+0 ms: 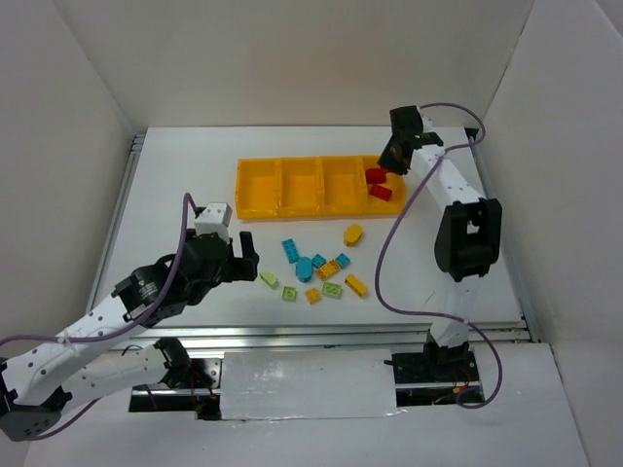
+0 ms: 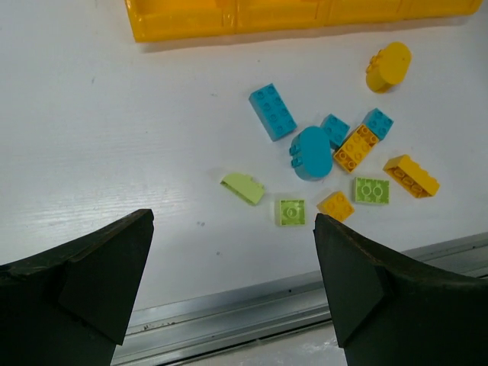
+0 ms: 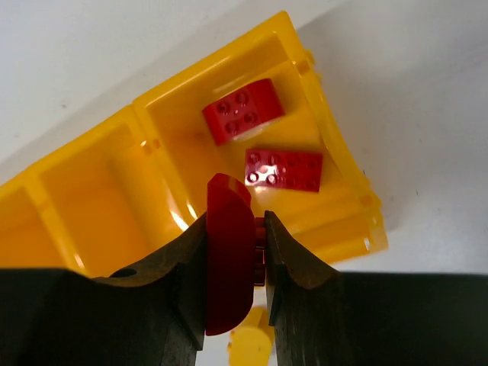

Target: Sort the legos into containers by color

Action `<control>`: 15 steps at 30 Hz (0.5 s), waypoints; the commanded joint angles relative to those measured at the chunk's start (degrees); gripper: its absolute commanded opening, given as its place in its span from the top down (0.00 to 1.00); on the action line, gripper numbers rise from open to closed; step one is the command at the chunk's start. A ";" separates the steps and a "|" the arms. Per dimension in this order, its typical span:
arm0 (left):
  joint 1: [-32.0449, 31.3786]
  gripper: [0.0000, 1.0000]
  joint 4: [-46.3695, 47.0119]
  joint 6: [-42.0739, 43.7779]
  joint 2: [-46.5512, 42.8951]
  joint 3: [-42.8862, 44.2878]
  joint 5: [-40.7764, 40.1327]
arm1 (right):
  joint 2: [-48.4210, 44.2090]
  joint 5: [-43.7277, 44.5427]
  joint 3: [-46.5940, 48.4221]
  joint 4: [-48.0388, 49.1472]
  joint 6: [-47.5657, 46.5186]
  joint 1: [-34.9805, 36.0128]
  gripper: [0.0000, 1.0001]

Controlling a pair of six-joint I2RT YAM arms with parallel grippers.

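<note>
The containers are four compartments of one orange-yellow tray at the back of the table. Its rightmost compartment holds two red legos. My right gripper hovers over that compartment's far edge, shut on a rounded red lego. Loose cyan, yellow and pale green legos lie scattered in front of the tray. My left gripper is open and holds nothing. It stands left of the scatter, near the table's front.
An aluminium rail runs along the table's front edge just below my left fingers. A rounded yellow lego lies apart, between the scatter and the tray. White walls enclose the table, and a purple cable loops beside the right arm.
</note>
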 commanded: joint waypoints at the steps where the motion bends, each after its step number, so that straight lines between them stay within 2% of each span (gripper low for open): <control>1: 0.27 0.00 -0.89 -3.35 -1.63 -1.94 0.92 | 5.42 0.23 9.11 -5.21 -3.74 0.02 0.99; 3: 0.36 0.01 -1.07 -3.88 -2.24 -2.56 1.36 | 8.59 -0.30 13.07 -5.82 -4.10 0.10 0.97; 5: 0.27 0.01 -1.16 -4.50 -2.85 -3.44 1.88 | 10.70 0.49 15.53 -6.88 -4.01 0.19 0.89; 6: 0.36 0.01 -1.24 -5.02 -2.95 -3.70 1.97 | 11.06 0.40 15.89 -7.06 -4.01 0.11 0.80; 7: 0.36 0.00 -1.33 -5.11 -3.12 -4.05 1.89 | 11.23 -0.12 15.81 -6.80 -4.01 0.10 0.52; 8: 0.27 0.01 -1.51 -5.29 -3.21 -4.23 1.89 | 11.24 -0.21 15.55 -6.62 -4.01 0.10 0.39; 10: 0.36 0.01 -2.03 -5.90 -3.04 -4.49 1.27 | 10.97 0.22 15.02 -6.18 -3.66 0.10 0.24; 11: 0.36 0.01 -2.12 -5.99 -2.77 -4.49 1.18 | 10.71 0.31 15.19 -6.27 -3.83 0.10 0.20; 12: 0.27 0.00 -2.39 -5.99 -2.60 -4.32 1.18 | 10.62 0.31 15.28 -6.44 -3.83 0.10 0.08; 15: 0.27 0.00 -4.14 -6.25 -1.81 -2.83 0.74 | 9.05 0.13 15.90 -8.63 -3.83 0.54 0.00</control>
